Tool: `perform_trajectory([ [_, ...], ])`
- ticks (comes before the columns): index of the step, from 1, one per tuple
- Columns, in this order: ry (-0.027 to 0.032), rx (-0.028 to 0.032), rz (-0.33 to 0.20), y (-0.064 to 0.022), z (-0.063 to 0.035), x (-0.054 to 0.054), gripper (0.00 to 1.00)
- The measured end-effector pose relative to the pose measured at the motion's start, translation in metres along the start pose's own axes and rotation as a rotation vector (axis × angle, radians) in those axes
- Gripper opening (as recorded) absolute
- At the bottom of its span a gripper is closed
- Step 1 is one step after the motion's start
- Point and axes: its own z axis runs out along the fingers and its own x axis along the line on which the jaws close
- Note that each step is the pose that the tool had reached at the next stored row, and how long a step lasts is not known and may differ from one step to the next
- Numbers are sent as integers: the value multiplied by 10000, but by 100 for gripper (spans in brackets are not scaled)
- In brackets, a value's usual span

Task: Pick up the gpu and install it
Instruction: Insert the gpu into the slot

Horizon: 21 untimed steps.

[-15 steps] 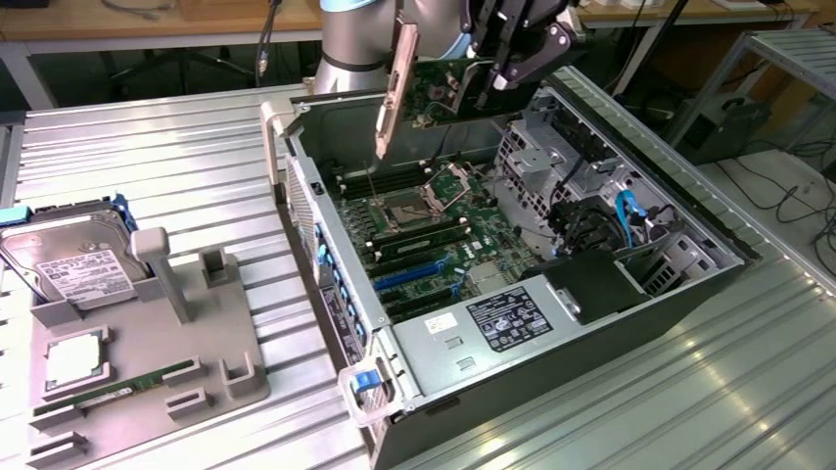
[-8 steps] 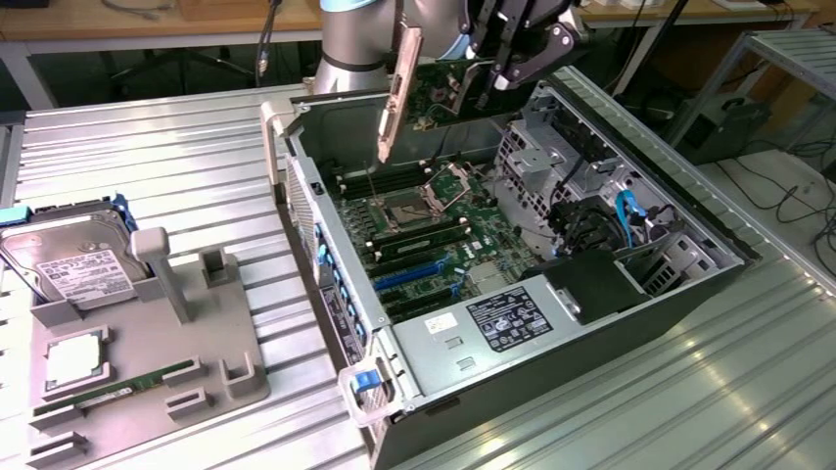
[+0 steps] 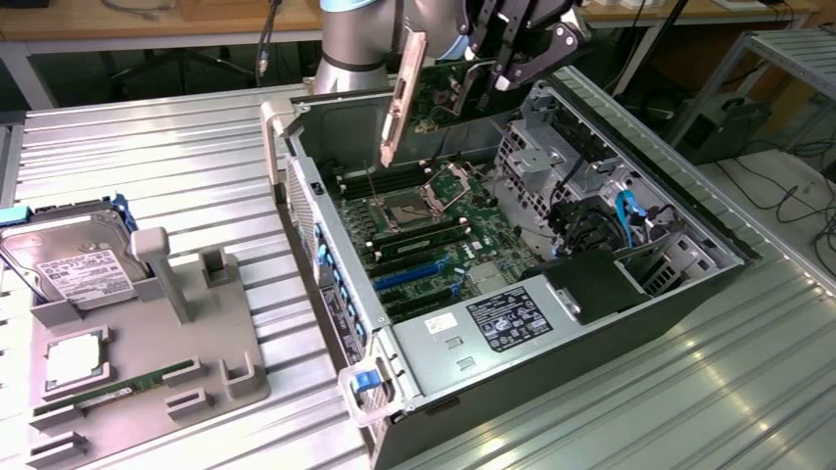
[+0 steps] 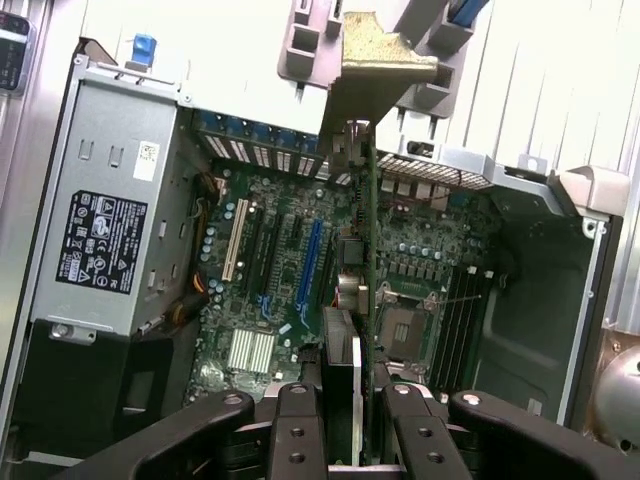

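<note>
On the exterior view's left I see a grey holder (image 3: 183, 333) on the ribbed metal worktop (image 3: 170, 147). A hard drive (image 3: 72, 259) stands at its far end and a memory stick (image 3: 124, 385) lies towards its near edge. To the right of that, the open computer case (image 3: 307, 196) lies on its side, with the motherboard (image 3: 438, 235) exposed and the power supply (image 3: 503, 318) at the near end. Above the far end of the case the pincer (image 3: 503, 69) hangs with the gpu (image 3: 451, 93) pinched in it, well above the board. The card's silver bracket (image 3: 402, 98) points down beside the case's left wall. The wrist view adds what the outside camera cannot give me. There the gpu (image 4: 345, 370) is seen edge-on, clamped between the black fingers (image 4: 297, 430) of the pincer (image 4: 352, 430). Its bracket (image 4: 380, 60) sits out beyond the perforated case wall. Below the card I can see the long blue slot (image 4: 310, 265) and the processor socket (image 4: 408, 322) on either side of its edge. I cannot tell which slot it sits over.
</note>
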Motion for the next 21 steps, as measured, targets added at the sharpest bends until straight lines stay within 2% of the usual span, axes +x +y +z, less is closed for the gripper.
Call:
perform_trajectory([
  [10, 49, -65, -813, 0, 1, 2, 27],
  [13, 53, -69, -847, -2, 32, 4, 27],
  [21, -47, 47, 458, -12, 150, 14, 27],
])
